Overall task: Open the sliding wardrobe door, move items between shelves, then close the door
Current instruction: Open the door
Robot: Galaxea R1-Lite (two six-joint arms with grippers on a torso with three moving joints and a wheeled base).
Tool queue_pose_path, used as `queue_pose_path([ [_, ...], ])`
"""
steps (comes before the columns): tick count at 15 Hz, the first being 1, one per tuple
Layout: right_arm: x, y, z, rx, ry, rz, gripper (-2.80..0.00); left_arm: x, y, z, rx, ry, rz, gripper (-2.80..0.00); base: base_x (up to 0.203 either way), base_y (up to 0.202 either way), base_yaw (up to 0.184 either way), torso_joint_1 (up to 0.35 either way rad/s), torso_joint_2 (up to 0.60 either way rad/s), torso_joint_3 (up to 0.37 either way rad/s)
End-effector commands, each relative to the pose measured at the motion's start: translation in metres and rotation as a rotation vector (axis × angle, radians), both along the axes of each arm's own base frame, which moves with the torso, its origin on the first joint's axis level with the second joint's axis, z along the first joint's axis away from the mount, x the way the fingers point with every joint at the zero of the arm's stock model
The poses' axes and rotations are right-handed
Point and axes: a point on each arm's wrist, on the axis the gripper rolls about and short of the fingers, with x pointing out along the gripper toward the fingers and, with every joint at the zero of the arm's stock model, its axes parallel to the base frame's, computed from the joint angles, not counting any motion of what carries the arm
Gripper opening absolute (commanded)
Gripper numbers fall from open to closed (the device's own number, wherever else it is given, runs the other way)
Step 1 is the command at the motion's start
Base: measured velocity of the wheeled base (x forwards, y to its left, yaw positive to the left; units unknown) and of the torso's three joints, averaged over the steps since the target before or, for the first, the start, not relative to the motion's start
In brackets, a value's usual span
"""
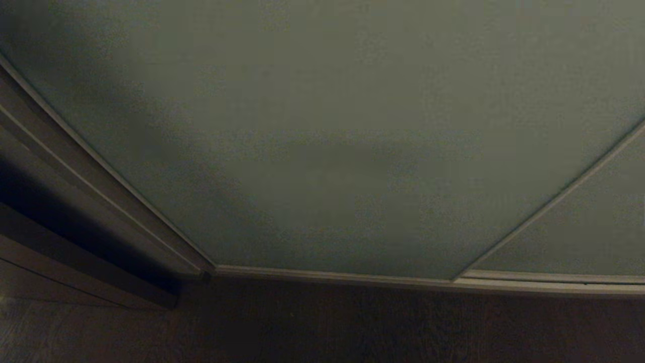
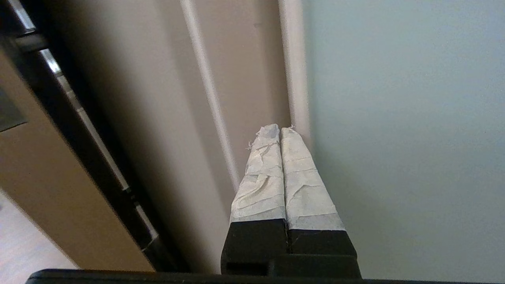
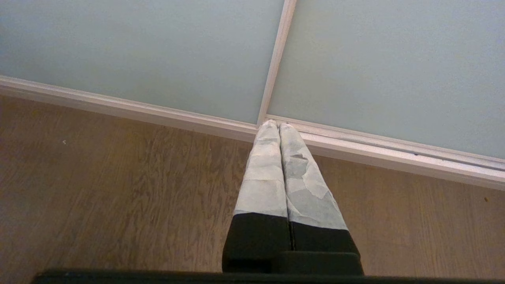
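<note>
The sliding wardrobe door (image 1: pixel 327 136) fills the head view as a pale grey-green panel, closed, with a slim light frame. Neither arm shows in that view. In the left wrist view my left gripper (image 2: pixel 280 128) is shut, its taped fingers pressed together, the tips close to the door's light edge strip (image 2: pixel 294 63) beside the grey-green panel (image 2: pixel 402 118); contact cannot be told. My right gripper (image 3: pixel 278 124) is shut too, with nothing in it, hanging over the wooden floor (image 3: pixel 118 189) and pointing at the floor rail (image 3: pixel 355 146). The items and the shelves are hidden behind the door.
A beige wardrobe side post (image 2: pixel 158 98) stands next to the door's edge, with a dark gap (image 1: pixel 60 222) beyond it. A second grey-green panel (image 1: pixel 594 232) overlaps at the right. The floor rail (image 1: pixel 352 276) runs along the door's foot.
</note>
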Motion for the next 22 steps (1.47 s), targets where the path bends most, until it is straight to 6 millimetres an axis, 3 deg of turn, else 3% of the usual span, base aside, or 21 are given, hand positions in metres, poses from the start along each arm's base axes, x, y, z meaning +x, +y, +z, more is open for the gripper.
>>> queue_pose_path([
  [1,0.0,0.0,0.0,-0.001,0.0,0.001,-2.8,-0.004,0.0,-0.003,-0.003,0.001,-0.002,-2.8,0.0,0.0,0.0,0.0,0.0,0.0],
  [7,0.0,0.0,0.0,-0.001,-0.001,0.001,-2.8,-0.004,0.002,0.001,-0.015,-0.02,0.013,-2.8,0.0,0.0,0.0,0.0,0.0,0.0],
  [12,0.0,0.0,0.0,-0.001,0.0,0.001,-2.8,-0.039,0.001,0.009,-0.025,-0.075,0.032,-2.8,0.0,0.0,0.0,0.0,0.0,0.0],
  [22,0.0,0.0,0.0,-0.001,0.0,0.001,-2.8,0.009,0.005,-0.002,-0.047,0.05,0.028,-2.8,0.0,0.0,0.0,0.0,0.0,0.0],
])
